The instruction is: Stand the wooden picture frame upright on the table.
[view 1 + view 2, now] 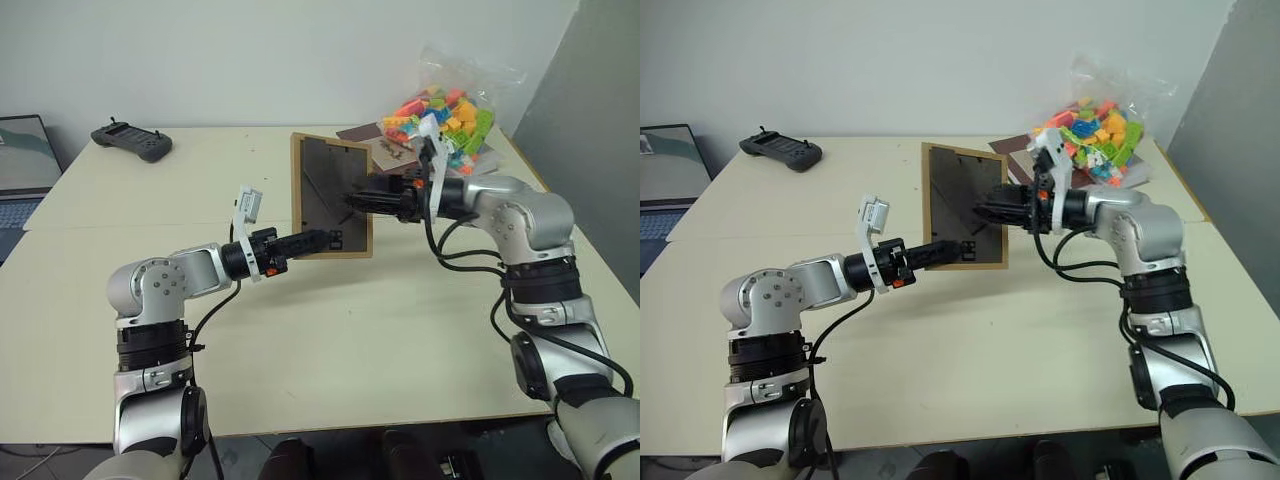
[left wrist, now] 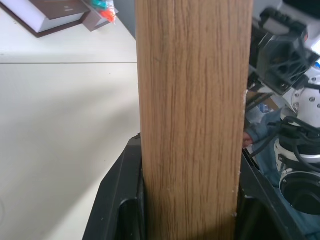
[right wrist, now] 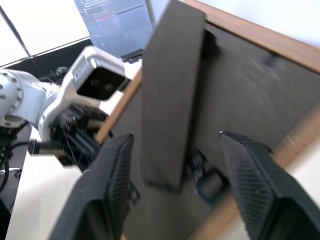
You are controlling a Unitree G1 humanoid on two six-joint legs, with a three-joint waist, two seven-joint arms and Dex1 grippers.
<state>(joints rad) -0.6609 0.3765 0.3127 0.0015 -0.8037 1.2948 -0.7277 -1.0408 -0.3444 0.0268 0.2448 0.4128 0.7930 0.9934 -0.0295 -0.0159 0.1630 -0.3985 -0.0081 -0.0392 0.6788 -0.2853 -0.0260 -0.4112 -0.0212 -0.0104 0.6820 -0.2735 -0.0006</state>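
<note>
The wooden picture frame (image 1: pixel 330 190) is upright over the middle of the table (image 1: pixel 380 330), its dark grey back facing me. My left gripper (image 1: pixel 322 240) is shut on the frame's lower left edge; in the left wrist view the light wood edge (image 2: pixel 192 115) sits between the black fingers (image 2: pixel 117 210). My right gripper (image 1: pixel 350 203) reaches in from the right and is open at the frame's back. In the right wrist view its fingers (image 3: pixel 112 175) stand either side of the fold-out stand (image 3: pixel 170 95). Whether the frame's bottom edge touches the table I cannot tell.
A clear bag of colourful blocks (image 1: pixel 450 115) lies at the far right of the table on a dark brown book (image 1: pixel 385 150). A black controller (image 1: pixel 132 140) lies at the far left. A laptop (image 1: pixel 20 165) stands off the table's left edge.
</note>
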